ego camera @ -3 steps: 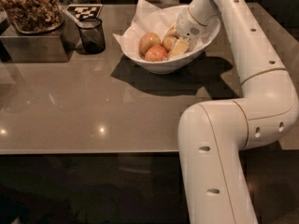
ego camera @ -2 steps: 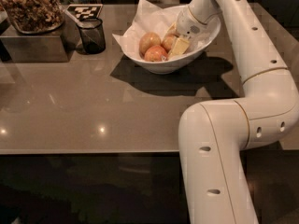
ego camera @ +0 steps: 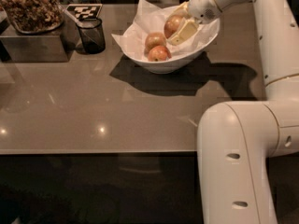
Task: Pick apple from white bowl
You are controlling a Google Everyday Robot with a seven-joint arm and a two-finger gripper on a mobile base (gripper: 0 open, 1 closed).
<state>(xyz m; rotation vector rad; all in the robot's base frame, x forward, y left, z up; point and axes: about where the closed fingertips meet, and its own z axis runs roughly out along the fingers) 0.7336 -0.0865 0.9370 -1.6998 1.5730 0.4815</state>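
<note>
Clasping glossy apple (ego camera: 171,27), gripper (ego camera: 179,23) over bowl (ego camera: 166,66)

**Dim Room, One Bright Bowl**

Light falls from above and behind the white bowl (ego camera: 163,65), which is the brightest thing in view, its paper lining close to washed out. The gripper (ego camera: 180,22), closed around the apple (ego camera: 172,26) over the bowl's right half, catches the same light and looks pale cream. A hard, dark shadow spreads across the table (ego camera: 70,106) in front of the bowl and stretches away to its right. Well in front of the bowl, small glare spots glint on the glossy tabletop. Beyond the near table edge, everything sinks into near-black, apart from the softly lit arm (ego camera: 233,162).
</note>
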